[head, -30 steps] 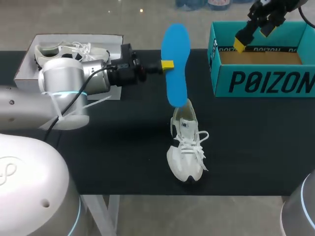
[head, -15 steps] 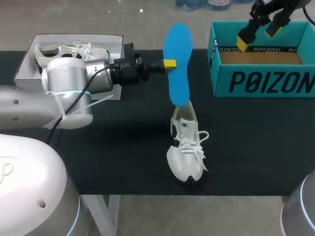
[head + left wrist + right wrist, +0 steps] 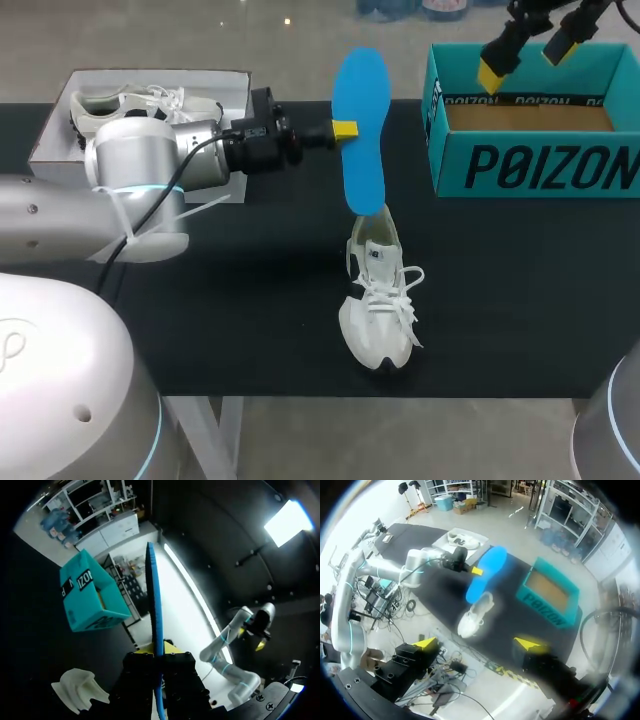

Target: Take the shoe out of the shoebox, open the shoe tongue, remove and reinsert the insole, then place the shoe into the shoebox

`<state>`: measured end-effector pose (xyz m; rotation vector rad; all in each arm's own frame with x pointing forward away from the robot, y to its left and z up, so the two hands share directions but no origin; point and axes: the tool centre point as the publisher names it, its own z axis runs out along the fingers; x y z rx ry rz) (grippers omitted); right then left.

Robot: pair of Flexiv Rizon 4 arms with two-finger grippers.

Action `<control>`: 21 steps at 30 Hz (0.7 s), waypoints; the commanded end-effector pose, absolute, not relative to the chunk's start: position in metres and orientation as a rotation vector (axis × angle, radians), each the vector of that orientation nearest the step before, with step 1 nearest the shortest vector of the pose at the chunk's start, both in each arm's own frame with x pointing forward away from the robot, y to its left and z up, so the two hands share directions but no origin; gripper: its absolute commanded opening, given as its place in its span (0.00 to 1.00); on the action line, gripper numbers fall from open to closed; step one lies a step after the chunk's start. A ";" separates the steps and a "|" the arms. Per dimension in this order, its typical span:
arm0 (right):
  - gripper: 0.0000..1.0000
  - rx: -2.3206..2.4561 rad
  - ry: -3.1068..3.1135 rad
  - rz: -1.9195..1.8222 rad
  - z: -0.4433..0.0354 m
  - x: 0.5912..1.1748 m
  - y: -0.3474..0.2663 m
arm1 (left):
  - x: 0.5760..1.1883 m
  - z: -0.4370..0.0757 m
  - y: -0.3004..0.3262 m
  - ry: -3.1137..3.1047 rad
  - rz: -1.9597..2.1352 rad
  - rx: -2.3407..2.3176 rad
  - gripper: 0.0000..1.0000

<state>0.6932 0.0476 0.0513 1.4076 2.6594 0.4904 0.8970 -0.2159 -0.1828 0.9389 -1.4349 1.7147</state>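
Black counter [image 3: 250,300]: left jaws clamp blue insole [image 3: 360,90] upright; white shoe [image 3: 380,300] at its 6 o'clock; right jaws spread, empty, above teal shoebox [image 3: 530,165] at 2 o'clock.

The shoe [image 3: 380,300] stands just below the middle of the frame on the table [image 3: 250,300], toe toward the lower edge. The insole [image 3: 362,130] hangs upright above its heel end, lower tip at the shoe's opening, pinched from the left by the left gripper [image 3: 341,130]. The shoebox [image 3: 530,165] sits in the upper right, at the table's far edge, with the right gripper [image 3: 525,58] above it, apart. In the upper left a second box [image 3: 160,73] holds another shoe [image 3: 130,100].
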 end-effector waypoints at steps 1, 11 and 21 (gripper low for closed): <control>1.00 1.421 2.651 0.451 0.054 0.696 0.056 | 0.897 -0.182 -0.216 -1.438 1.711 0.940 0.00; 1.00 1.347 2.667 0.438 0.058 0.697 0.076 | 0.897 -0.182 -0.216 -1.438 1.711 0.940 0.00; 1.00 1.322 2.671 0.462 0.058 0.697 0.078 | 0.897 -0.182 -0.216 -1.438 1.711 0.940 0.00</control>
